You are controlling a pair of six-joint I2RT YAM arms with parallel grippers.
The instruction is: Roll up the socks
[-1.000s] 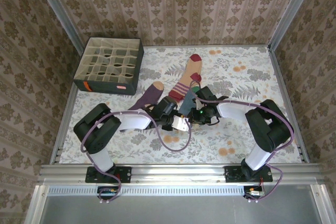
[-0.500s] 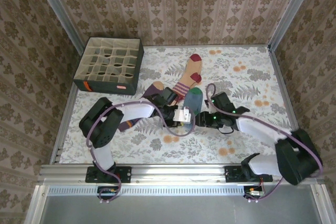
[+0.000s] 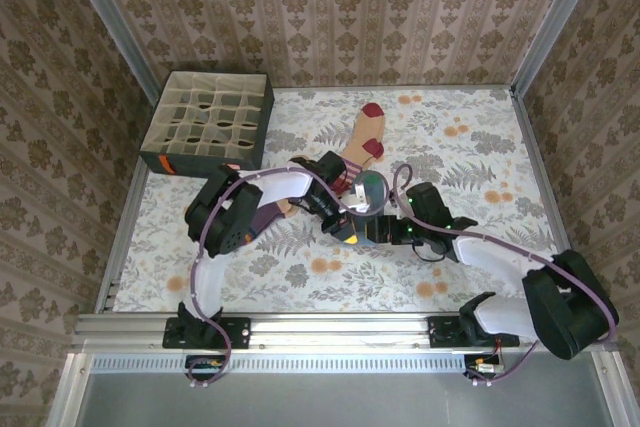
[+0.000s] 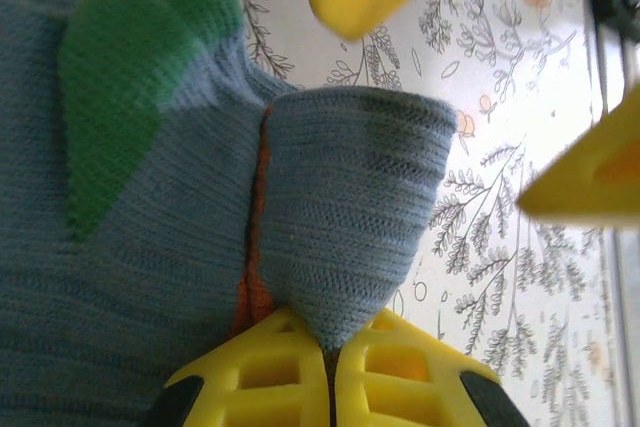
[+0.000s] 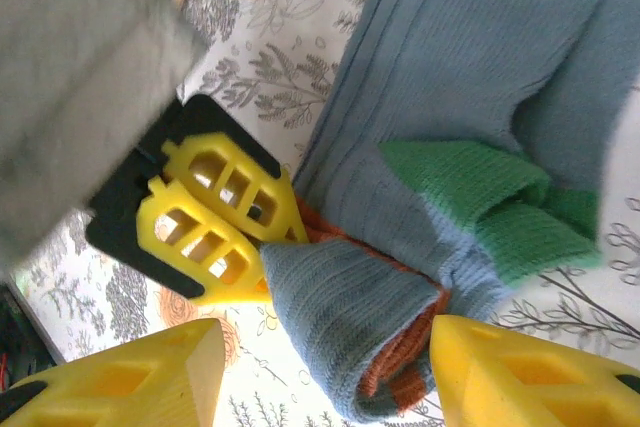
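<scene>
moved: blue-grey sock (image 3: 368,189) got folded over, right arm swung out toward 4 o'clock
left gripper (image 4: 325,352): pinched tight on the sock's fold
right gripper (image 5: 325,362): jaws apart, straddling its rolled end

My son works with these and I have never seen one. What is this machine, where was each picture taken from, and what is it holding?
These are two robot arms bolted to a table, each ending in a yellow two-finger gripper. The wide picture looks down from above: left arm on the left, right arm on the right. The two close-ups come from cameras on the wrists. On the table lie a blue-grey sock, a peach sock and a purple sock, plus a dark box with compartments. The left gripper is shut, pinching a folded end of the blue-grey sock. The right gripper is open, its fingers either side of that fold.
</scene>
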